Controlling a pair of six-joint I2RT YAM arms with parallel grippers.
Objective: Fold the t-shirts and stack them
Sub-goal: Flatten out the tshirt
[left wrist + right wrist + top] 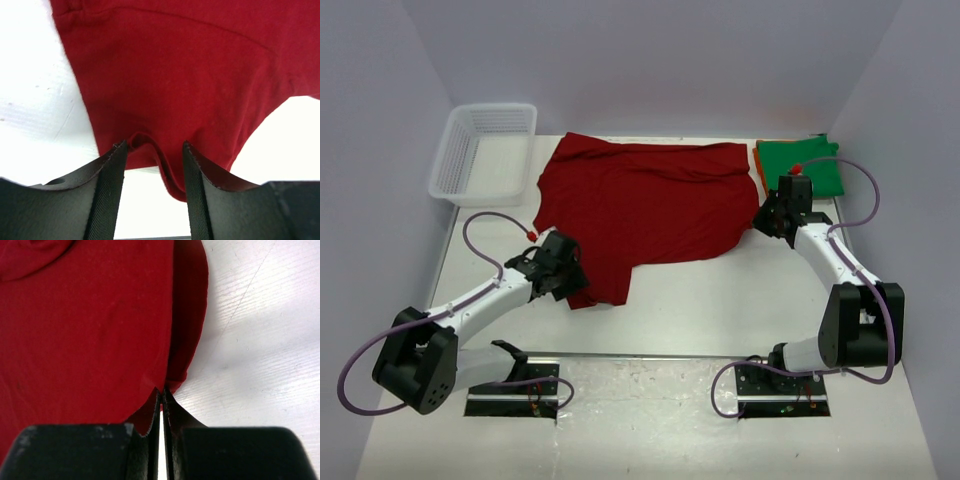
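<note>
The dark red t-shirt (650, 200) lies spread across the middle of the white table, with one part hanging toward the near left. My left gripper (572, 283) is at that near-left corner. In the left wrist view its jaws stand apart around a raised fold of the red hem (165, 165), with white table showing between them, so the left gripper (154, 147) is open. My right gripper (761, 218) is at the shirt's right edge. The right gripper (163, 390) is shut on the edge of the red cloth (85, 330). A folded green t-shirt (802, 166) lies at the back right on an orange one (758, 163).
A white mesh basket (485, 150) stands at the back left corner. Bare table (720, 300) shows between the shirt and the arm bases. Grey walls close in the left, back and right sides.
</note>
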